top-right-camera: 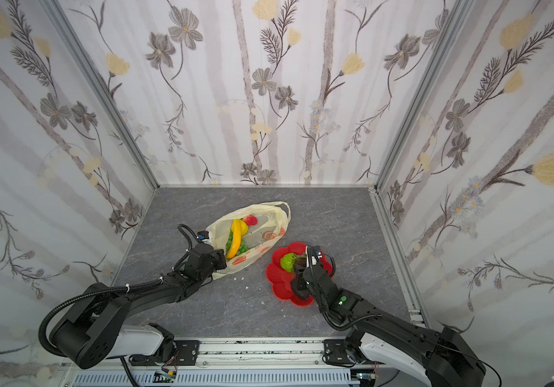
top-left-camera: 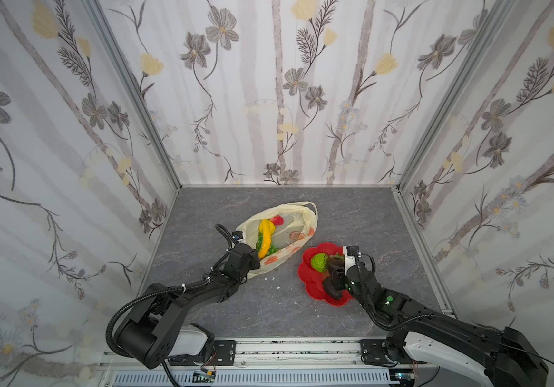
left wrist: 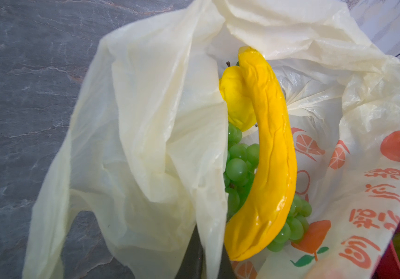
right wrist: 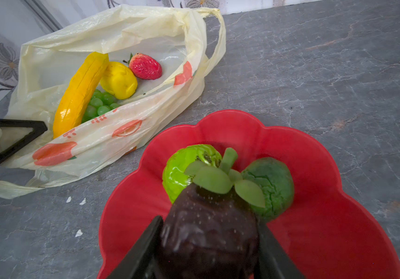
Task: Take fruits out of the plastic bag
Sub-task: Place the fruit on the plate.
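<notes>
The plastic bag [top-left-camera: 289,214] lies open on the grey table at centre-left. Inside it are a yellow banana [right wrist: 80,91], a green grape bunch [right wrist: 99,106], a bumpy yellow lemon [right wrist: 119,79] and a red strawberry [right wrist: 145,66]. My left gripper [left wrist: 209,244] is shut on the bag's near rim [left wrist: 145,120], with film pinched between its jaws, next to the banana's end [left wrist: 271,157]. My right gripper [right wrist: 209,222] is shut on a dark brown piece [right wrist: 206,241] with green leaves, held low over the red plate [right wrist: 315,217].
The flower-shaped plate [top-left-camera: 309,284] sits right of the bag and holds a bright green fruit [right wrist: 182,166] and a bumpy green citrus [right wrist: 273,183]. White crumbs [right wrist: 75,200] lie between bag and plate. Flowered walls close three sides.
</notes>
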Tool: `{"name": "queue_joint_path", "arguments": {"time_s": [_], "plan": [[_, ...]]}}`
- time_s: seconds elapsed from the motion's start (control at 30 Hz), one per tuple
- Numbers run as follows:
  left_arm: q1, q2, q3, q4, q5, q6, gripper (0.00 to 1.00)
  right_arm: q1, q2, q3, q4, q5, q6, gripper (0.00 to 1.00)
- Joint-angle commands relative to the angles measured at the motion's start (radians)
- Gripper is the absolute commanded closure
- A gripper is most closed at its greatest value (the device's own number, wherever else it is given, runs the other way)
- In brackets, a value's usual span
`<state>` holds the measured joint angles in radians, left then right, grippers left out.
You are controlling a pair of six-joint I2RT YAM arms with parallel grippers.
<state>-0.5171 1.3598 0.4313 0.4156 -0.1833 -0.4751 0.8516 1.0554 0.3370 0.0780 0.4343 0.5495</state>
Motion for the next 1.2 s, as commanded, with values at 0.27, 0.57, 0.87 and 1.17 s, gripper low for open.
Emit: {"name": "queue_joint_path", "arguments": {"time_s": [0.27,0.57,0.87,1.17], "plan": [[0.000,-0.012,-0.010,0.039,-0.028,-0.012,0.92,0.012,0.077,-0.034,0.027,0.219,0.183,0.50],[0.001,0.000,-0.004,0.042,-0.019,-0.011,0.91,0.012,0.097,-0.035,0.012,0.301,0.263,0.49],[0.000,-0.003,-0.005,0.044,-0.020,-0.011,0.91,-0.007,0.215,0.012,-0.004,0.294,0.300,0.48],[0.000,-0.014,-0.008,0.043,-0.022,-0.007,0.91,-0.022,0.303,0.038,-0.001,0.273,0.303,0.42]]}}
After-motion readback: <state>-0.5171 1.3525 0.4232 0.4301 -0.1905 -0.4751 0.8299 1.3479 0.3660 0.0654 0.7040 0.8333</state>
